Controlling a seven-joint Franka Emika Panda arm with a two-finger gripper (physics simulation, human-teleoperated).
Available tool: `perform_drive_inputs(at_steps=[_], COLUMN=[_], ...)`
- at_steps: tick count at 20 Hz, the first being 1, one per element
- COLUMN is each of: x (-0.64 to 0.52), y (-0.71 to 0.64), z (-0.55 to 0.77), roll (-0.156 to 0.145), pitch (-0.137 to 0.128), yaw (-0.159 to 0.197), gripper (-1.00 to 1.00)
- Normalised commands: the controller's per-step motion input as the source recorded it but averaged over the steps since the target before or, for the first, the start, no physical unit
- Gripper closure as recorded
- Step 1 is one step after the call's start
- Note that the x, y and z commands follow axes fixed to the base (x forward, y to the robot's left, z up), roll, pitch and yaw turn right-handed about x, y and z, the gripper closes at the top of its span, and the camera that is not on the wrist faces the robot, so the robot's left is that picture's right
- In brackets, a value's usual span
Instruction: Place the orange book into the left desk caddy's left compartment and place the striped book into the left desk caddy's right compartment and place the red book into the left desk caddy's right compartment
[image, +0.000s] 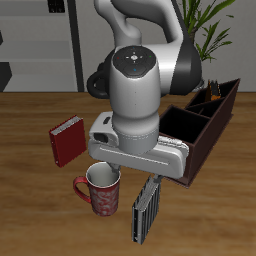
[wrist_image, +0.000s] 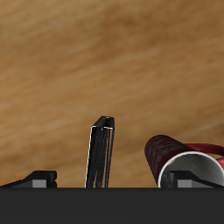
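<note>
The striped book stands upright near the table's front edge, beside a red mug. In the wrist view the striped book shows edge-on below my gripper, which is open with its fingertips wide apart and the book between them. The red book rests on the table farther back, apart from the arm. The left desk caddy stretches back from beside my hand. A sliver of the orange book shows in the caddy's far, taller end. My fingers show below the hand in the exterior view.
The red mug stands close beside the striped book, its rim near one fingertip. A potted plant rises behind the caddy. Bare wood lies between the red book and the mug.
</note>
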Motion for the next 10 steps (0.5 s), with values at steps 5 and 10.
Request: perform_drive_inputs(at_steps=[5,10], x=[-0.07,-0.06], y=[0.12,0.13], z=[-0.36,-0.18], roll=[0.009,-0.027], pitch=[-0.004,-0.04], yaw=[0.053,0.107], gripper=[-1.0,-1.0])
